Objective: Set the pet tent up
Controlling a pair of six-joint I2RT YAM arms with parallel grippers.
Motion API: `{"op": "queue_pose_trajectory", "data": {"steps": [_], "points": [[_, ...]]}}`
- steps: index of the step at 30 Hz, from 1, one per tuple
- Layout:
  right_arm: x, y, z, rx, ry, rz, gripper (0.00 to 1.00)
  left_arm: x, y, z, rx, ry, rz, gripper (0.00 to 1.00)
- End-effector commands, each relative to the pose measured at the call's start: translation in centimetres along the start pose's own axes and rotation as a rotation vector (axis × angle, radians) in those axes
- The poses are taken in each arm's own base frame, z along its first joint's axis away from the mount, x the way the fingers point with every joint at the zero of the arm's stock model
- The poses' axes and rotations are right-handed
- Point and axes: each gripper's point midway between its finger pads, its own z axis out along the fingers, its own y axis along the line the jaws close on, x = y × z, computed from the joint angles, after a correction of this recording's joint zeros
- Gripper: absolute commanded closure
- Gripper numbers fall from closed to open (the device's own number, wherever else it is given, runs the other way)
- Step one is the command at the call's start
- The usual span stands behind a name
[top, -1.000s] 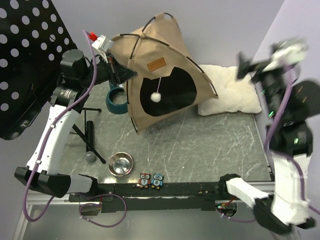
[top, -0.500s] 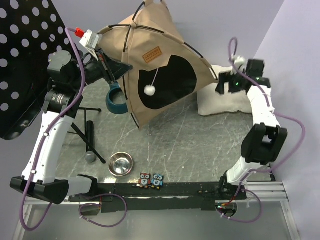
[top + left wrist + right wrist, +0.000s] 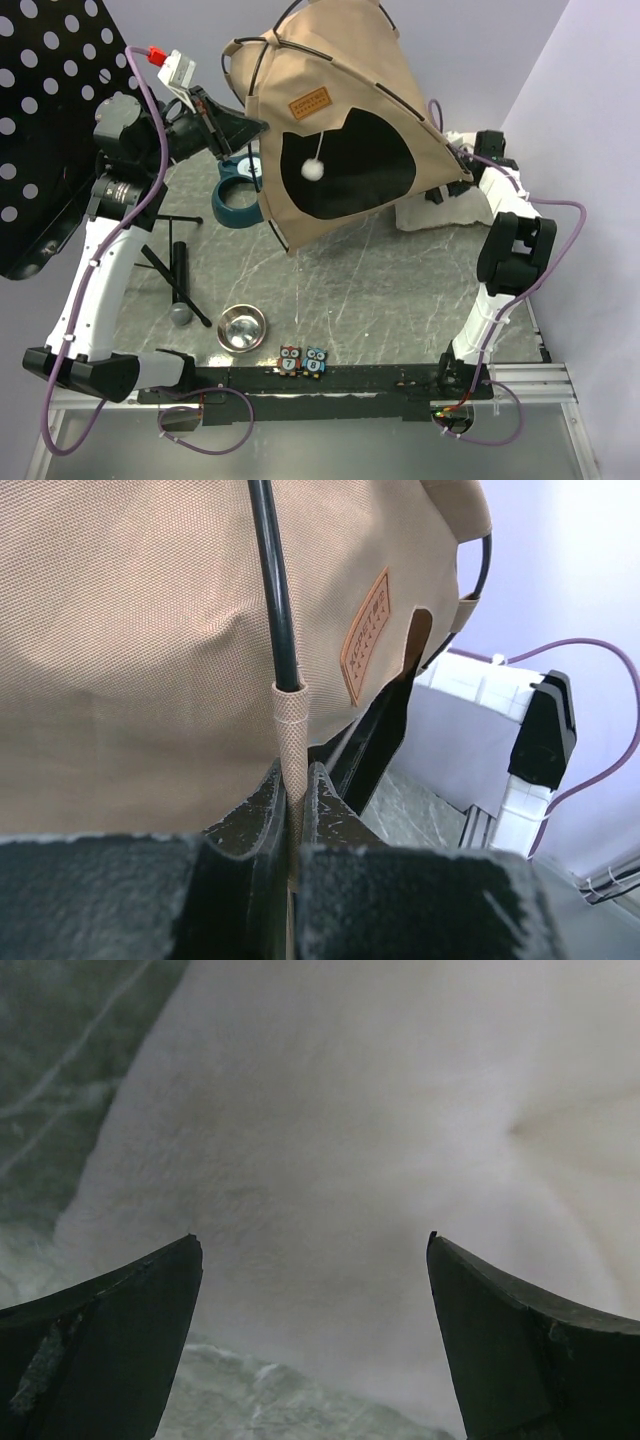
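The tan pet tent (image 3: 340,90) is lifted and tilted, its black front opening (image 3: 350,170) facing the camera, with the white pom-pom (image 3: 313,170) and brown label (image 3: 310,104) showing. My left gripper (image 3: 252,126) is shut on a tan fabric pole sleeve (image 3: 290,730) at the tent's left edge, below a thin black pole (image 3: 272,580). The tent fabric (image 3: 130,630) fills the left and upper part of the left wrist view. My right gripper (image 3: 442,188) is open at the tent's right corner. In the right wrist view it (image 3: 312,1245) hovers just above the white fluffy cushion (image 3: 350,1110), holding nothing.
A blue bowl stand ring (image 3: 234,203) sits under the tent's left edge. A steel bowl (image 3: 242,327), black stand rods (image 3: 178,272) and two owl figures (image 3: 302,360) lie at the front. A black perforated board (image 3: 50,110) stands at the left. The cushion (image 3: 430,212) is mostly hidden behind the tent.
My left gripper has raised and tilted the tent, which now spreads farther right. My right arm has swung from high at the right down to the cushion by the tent's right corner.
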Motion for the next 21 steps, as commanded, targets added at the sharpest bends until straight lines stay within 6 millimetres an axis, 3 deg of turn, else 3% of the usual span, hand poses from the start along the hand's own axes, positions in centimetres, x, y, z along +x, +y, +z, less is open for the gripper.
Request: {"op": "queue_pose_trajectory", "data": {"steps": [1, 3, 6, 9, 12, 17, 21], "points": [[3.1, 4.1, 0.8, -0.185, 0.045, -0.032, 0.03, -5.6, -2.7, -0.7, 0.039, -0.162, 0.151, 0.99], [4.6, 5.9, 0.7, -0.246, 0.081, -0.024, 0.29, -5.9, -2.6, -0.7, 0.028, -0.18, 0.152, 0.99], [5.7, 8.3, -0.5, -0.309, 0.087, -0.028, 1.0, -6.8, -2.2, -0.7, -0.001, -0.214, 0.147, 0.99], [5.6, 12.1, -3.8, -0.385, 0.047, -0.035, 1.0, -7.8, -1.7, -0.7, -0.037, -0.255, 0.153, 0.99], [6.4, 17.4, -7.3, -0.47, 0.007, -0.043, 1.0, -9.1, -1.7, -0.8, -0.05, -0.305, 0.174, 0.99], [8.8, 26.2, -11.3, -0.589, 0.003, -0.077, 1.0, -8.6, -0.9, 1.0, 0.006, -0.278, 0.155, 0.99], [9.1, 29.4, -12.9, -0.556, -0.085, -0.076, 1.0, -7.9, -0.2, 2.2, 0.044, -0.267, 0.155, 0.99]]}}
